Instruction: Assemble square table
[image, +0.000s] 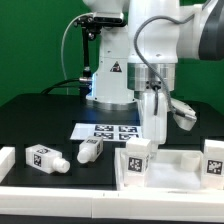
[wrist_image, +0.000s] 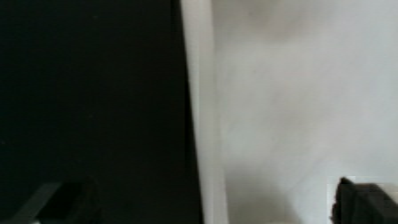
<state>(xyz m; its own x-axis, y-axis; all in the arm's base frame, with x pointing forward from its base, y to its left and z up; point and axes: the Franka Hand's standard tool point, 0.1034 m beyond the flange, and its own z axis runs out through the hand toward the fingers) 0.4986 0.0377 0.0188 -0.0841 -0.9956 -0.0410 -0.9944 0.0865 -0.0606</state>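
Worktop, black, bears the white square table top at the exterior view's right. A near leg stands at its left end and another at its right. A third leg and a fourth leg lie loose to the left. The pincer hangs over the top's left part, fingertips spread wide.
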